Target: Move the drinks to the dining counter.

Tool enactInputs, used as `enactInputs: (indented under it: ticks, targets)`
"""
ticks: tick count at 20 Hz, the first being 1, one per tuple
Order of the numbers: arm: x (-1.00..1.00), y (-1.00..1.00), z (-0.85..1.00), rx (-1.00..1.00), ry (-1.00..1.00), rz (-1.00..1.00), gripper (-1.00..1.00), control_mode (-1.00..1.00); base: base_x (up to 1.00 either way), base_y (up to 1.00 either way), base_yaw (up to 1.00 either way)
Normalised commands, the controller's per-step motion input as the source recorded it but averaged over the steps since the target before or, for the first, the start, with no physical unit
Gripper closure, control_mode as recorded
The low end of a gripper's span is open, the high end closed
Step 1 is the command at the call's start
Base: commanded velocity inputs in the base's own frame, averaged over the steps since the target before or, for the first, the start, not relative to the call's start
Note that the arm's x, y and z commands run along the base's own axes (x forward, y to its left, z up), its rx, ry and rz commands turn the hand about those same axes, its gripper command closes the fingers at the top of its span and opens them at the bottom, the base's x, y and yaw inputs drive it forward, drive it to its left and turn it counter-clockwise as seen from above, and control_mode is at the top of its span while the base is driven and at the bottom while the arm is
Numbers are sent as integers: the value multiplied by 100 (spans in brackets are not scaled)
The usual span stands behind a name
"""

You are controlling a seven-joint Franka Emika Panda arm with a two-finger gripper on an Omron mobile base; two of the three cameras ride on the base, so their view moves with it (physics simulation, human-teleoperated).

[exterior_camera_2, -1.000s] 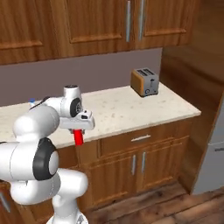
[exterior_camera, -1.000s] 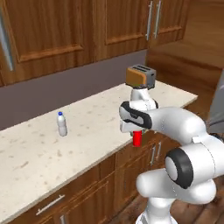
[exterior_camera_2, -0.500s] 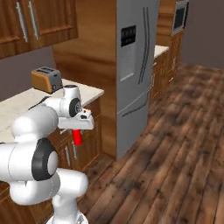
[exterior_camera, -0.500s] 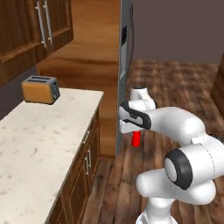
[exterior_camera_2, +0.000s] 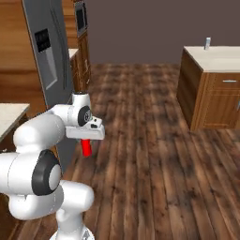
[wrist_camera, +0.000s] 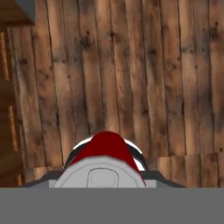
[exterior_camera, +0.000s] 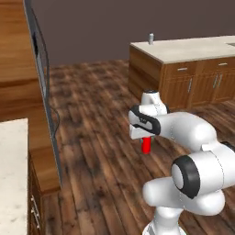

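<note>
**Red can rides in the grip toward the island**

While the base faces the open wooden floor (exterior_camera_2: 154, 140), the gripper (exterior_camera: 146, 140) is clamped on the short red can (exterior_camera: 146, 145), which hangs upright below the hand, tucked close to the robot's body, probably so it stays steady in transit. In the hand view the can's silver top (wrist_camera: 103, 175) sits right under the camera, with floorboards beneath. Off to the side stands the grey refrigerator (exterior_camera_2: 47, 75). Ahead, the dining counter (exterior_camera: 183, 48) shows its near corner, a small upright object (exterior_camera: 151, 38) by its edge; I judge the can belongs there.

Glossy red can (exterior_camera: 146, 144); wood-plank floor (exterior_camera_2: 154, 140)
</note>
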Motion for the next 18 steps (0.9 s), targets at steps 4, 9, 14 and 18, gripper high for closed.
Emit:
enactInputs:
  ticks: [4,9,14,18]
  targets:
    - [0,0,0,0,0,0,100,100,97,-38,-45]
    - [0,0,0,0,0,0,100,100,100,-40,-15]
    - [0,0,0,0,0,0,100,100,100,-30,-1]
    - [0,0,0,0,0,0,100,100,100,-10,3]
